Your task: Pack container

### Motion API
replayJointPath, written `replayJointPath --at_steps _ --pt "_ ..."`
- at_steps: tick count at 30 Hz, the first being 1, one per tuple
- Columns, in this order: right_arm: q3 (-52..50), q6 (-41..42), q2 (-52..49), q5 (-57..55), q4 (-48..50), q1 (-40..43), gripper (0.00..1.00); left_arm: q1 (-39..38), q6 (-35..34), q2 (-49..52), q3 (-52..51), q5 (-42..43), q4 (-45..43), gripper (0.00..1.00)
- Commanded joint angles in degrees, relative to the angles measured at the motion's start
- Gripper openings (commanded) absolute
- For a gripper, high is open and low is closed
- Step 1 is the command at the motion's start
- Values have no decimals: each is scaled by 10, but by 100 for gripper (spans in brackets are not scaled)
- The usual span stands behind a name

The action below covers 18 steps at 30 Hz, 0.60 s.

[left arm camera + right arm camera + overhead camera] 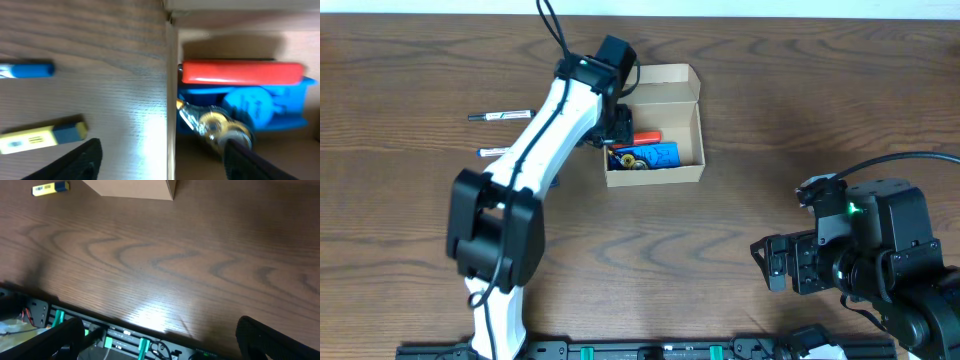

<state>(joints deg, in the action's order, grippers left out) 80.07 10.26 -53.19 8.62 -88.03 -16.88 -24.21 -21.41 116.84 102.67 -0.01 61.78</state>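
The container (pixel 682 88) is a tan cardboard box at the back middle of the table, its lid flap folded back. Inside lie a red marker (pixel 242 72), a blue object (pixel 250 105) and a shiny metal ring (pixel 215 125). My left gripper (pixel 618 128) hangs open over the box's left wall (pixel 170 100), one finger outside it and one inside, holding nothing. My right gripper (pixel 767 262) stands open and empty high over the table's front right, far from the box.
Three markers lie left of the box: a black-capped one, a blue-capped one (pixel 27 70) and a yellow one with a blue cap (pixel 42 137). A black rail with green clips (pixel 115 340) runs along the table's front edge.
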Motion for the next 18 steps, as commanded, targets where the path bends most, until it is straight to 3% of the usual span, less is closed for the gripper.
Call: replayJointPath --at_steps 1,4,6,7,18 --pt "0 6 -1 4 -1 5 99 1 54 -85 3 -15 14 79" --pt "0 6 -1 4 -1 5 99 2 99 -148 3 -32 33 78" --pt "0 6 -1 4 -1 5 99 5 129 -189 3 -50 48 87" --pt "0 6 -1 4 -1 5 99 10 138 -211 3 -57 56 98" --pt "0 6 -1 4 -1 5 99 40 147 -306 3 -16 85 95"
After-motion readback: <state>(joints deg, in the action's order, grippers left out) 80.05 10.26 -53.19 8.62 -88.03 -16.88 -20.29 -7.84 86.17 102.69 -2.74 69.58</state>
